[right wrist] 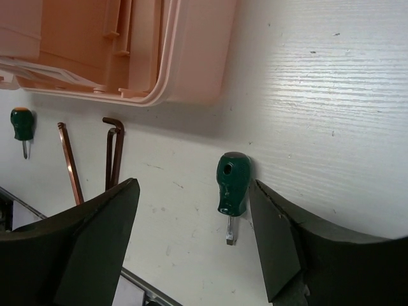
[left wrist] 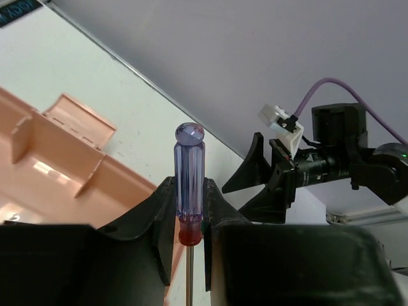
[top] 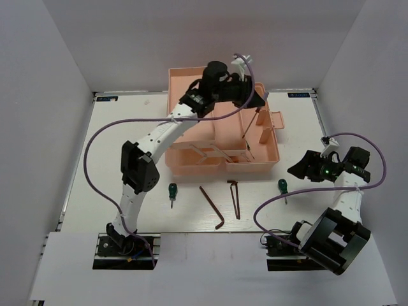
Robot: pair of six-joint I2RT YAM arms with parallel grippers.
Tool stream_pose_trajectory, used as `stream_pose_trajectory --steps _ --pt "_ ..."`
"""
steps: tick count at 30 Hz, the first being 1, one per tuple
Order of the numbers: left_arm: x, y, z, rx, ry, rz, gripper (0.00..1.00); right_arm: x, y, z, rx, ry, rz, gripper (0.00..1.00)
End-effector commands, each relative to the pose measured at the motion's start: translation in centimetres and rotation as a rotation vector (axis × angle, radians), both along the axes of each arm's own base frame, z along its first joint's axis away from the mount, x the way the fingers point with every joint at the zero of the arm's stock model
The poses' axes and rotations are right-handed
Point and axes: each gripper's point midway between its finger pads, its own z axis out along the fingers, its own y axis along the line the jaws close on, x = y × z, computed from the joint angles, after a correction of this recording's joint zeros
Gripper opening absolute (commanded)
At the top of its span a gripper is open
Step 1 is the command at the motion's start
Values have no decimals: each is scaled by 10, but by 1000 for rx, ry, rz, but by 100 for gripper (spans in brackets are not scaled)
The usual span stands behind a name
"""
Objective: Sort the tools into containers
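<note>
The left arm's fingers (left wrist: 190, 224) are clenched on a thin screwdriver with a clear purple handle and red collar (left wrist: 189, 171), gripping it at the collar, handle up and shaft down. It hangs over the right part of the open salmon-pink plastic toolbox (top: 191, 167) at the far middle of the white desk (top: 115, 146); whether its tip touches the tray I cannot tell. The right arm's fingers (right wrist: 191, 191) are released and spread wide above a stubby green-handled screwdriver (right wrist: 231, 185) lying near the toolbox's near right corner. Another green-handled screwdriver (top: 171, 190) lies to the left, with a brownish L-shaped hex key (top: 212, 207) and two dark L-shaped hex keys (top: 234, 197) between them.
</note>
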Motion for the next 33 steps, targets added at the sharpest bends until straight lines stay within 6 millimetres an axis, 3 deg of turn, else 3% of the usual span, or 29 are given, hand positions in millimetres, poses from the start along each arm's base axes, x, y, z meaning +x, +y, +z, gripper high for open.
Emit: stream_pose_trajectory --steps 1,7,10,13,16,18,19,20,23,27,28,29,30,33 --pt "10 -9 -4 15 12 84 0 7 -4 4 -25 -19 4 76" --pt "32 -35 -56 32 108 223 0 8 -3 2 -23 -9 1 74" --pt "32 -45 -63 21 116 242 0 7 -3 1 -28 -10 -1 74" --pt "38 -50 -86 34 153 259 0 5 -3 0 -30 -7 -4 74" --pt "42 -51 -96 57 158 301 0 5 -3 -1 -32 -4 3 81" --pt "44 -48 -100 68 173 325 20 4 -2 1 -27 -4 13 90" --pt "46 -47 -109 87 183 337 25 4 -1 0 -31 -7 23 90" --pt "45 -46 -112 98 191 338 37 3 0 0 -26 -6 29 90" --pt "45 -46 -112 98 191 338 59 -5 13 6 10 -35 109 90" --pt "39 -57 -87 45 156 264 68 -15 27 0 -12 -43 225 90" --pt "40 -56 -68 30 115 259 69 -18 21 -13 -63 -1 217 90" --pt "31 -60 -67 44 105 232 70 -16 23 -20 -89 -1 240 90" --pt "23 -60 -53 39 77 217 72 -18 19 -28 -122 27 237 87" --pt "-3 -51 -36 138 -67 223 73 -18 13 -52 -230 83 236 81"
